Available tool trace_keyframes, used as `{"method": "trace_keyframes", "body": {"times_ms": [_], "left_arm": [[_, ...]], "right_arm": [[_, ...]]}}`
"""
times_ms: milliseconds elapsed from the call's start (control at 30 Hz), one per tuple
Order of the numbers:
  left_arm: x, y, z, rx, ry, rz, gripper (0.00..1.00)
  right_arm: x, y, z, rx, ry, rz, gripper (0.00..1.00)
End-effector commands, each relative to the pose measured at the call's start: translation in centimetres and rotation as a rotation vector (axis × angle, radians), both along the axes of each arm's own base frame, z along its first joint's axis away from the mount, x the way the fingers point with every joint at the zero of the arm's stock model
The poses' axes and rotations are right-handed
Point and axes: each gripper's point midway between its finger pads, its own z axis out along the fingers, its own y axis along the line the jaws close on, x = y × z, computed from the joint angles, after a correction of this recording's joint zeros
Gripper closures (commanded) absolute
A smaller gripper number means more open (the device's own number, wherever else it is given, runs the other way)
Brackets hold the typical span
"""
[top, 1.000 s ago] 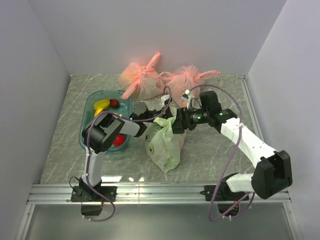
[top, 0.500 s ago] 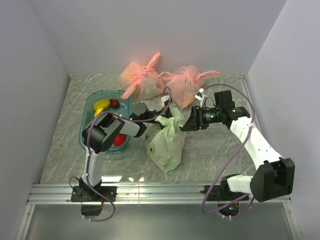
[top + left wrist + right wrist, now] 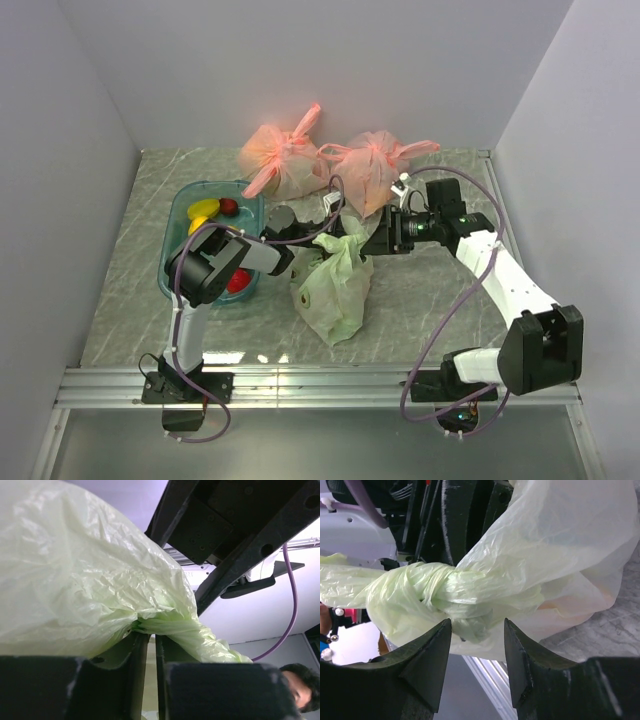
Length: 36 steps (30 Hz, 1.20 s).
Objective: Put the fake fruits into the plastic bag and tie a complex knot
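In the overhead view, the plastic bag (image 3: 335,292) lies mid-frame on the marbled table (image 3: 430,310), with its knot (image 3: 440,592) at its upper end between our two grippers. Our right gripper (image 3: 477,626) stands apart, a finger on either side of the knot's underside. Our left gripper (image 3: 151,645) shows a narrow slit with bag film in it; we cannot tell whether it pinches. Fake fruits (image 3: 205,209) lie in the teal bin (image 3: 215,186) at left.

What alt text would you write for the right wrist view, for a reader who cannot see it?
A tight knot in the pale green plastic bag fills the centre, just beyond the right gripper, whose two dark fingers stand apart below it. The bag bulges to the right over a grey marbled table.
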Motion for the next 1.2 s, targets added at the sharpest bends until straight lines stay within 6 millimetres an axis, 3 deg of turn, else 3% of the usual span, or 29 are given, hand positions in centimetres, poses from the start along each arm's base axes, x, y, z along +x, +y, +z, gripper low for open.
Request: {"method": "trace_keyframes", "body": {"times_ms": [0, 233, 367, 600, 833, 1000, 1100, 1133, 1167], "left_arm": [[-2.9, 1.7, 5.5, -0.326, -0.448, -0.022, 0.82], [-3.0, 1.8, 5.6, -0.33, -0.451, -0.025, 0.78], [-3.0, 1.9, 5.7, -0.334, -0.459, -0.022, 0.76], [-3.1, 1.9, 5.8, -0.336, -0.465, -0.021, 0.75], [-3.0, 2.3, 5.6, -0.328, -0.468, -0.013, 0.7], [-2.6, 4.3, 4.8, -0.257, -0.478, -0.008, 0.62], [-1.5, 6.1, 4.8, -0.198, -0.572, 0.046, 0.59], [-0.4, 6.3, 3.0, -0.115, -0.57, 0.055, 0.57], [1.0, 7.4, 2.7, -0.076, -0.602, 0.093, 0.56]], "right_arm": [[0.6, 0.2, 0.2, 0.024, -0.008, -0.003, 0.46], [0.2, 0.2, -1.3, 0.01, 0.038, 0.018, 0.45], [0.1, 0.4, -1.2, 0.021, 0.025, 0.033, 0.53], [0.1, 0.3, -0.6, 0.026, 0.001, 0.043, 0.99], [0.3, 0.0, 0.7, 0.019, -0.06, 0.044, 1.0], [0.2, -0.4, 1.6, -0.014, -0.126, 0.063, 1.0], [0.0, -0.5, 1.9, -0.024, -0.155, 0.095, 1.0], [0.0, -0.4, 1.9, -0.023, -0.162, 0.105, 1.0], [-0.1, -0.4, 1.9, -0.022, -0.16, 0.113, 1.0]]}}
